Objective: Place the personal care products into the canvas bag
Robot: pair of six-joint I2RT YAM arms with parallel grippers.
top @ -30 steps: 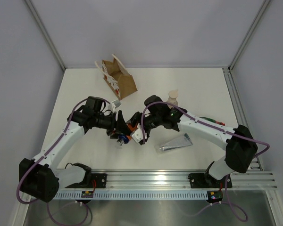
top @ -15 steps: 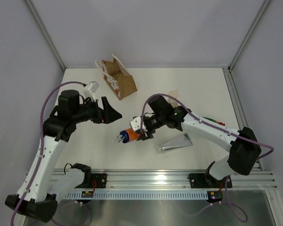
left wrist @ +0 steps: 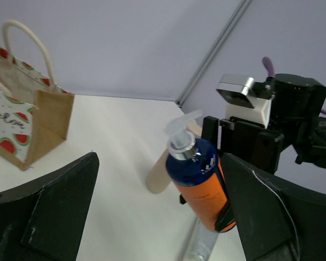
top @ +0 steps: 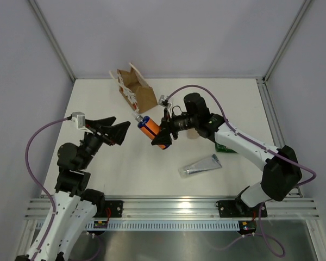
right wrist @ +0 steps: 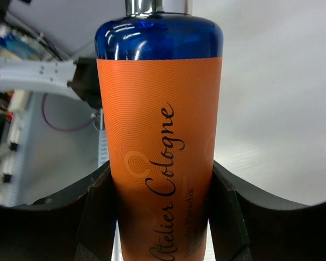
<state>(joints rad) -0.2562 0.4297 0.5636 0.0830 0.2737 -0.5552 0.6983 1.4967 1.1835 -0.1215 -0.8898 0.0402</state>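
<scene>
White table point(top: 114, 168) boxed in by pale lilac walls and aluminium posts, both arms reaching in from the near edge.

The right hand point(top: 163, 136) is clenched around the lower body of the orange bottle point(top: 155, 133), holding it in the air over the middle of the table. The bottle is tilted, with its blue shoulder and clear cap aimed up and left toward the canvas bag point(top: 137, 92). In the right wrist view the 2 fingers point(right wrist: 98, 217) press against either side of the label, which reads "Atelier Cologne".

The canvas bag stands near the far edge, mouth open, its watermelon print facing the left arm. The bottle's cap is near the bag but not over it.

The left hand point(top: 119, 124) hangs released, fingers spread wide and gripping nothing, pointing at the bottle from the left.

The silver-grey flat tube point(top: 201, 165) lies flat nearer the front. The beige pump bottle point(left wrist: 160, 174) shows to the right of the orange one. A bit of the green squeeze bottle point(top: 225, 148) peeks out under the right arm.
</scene>
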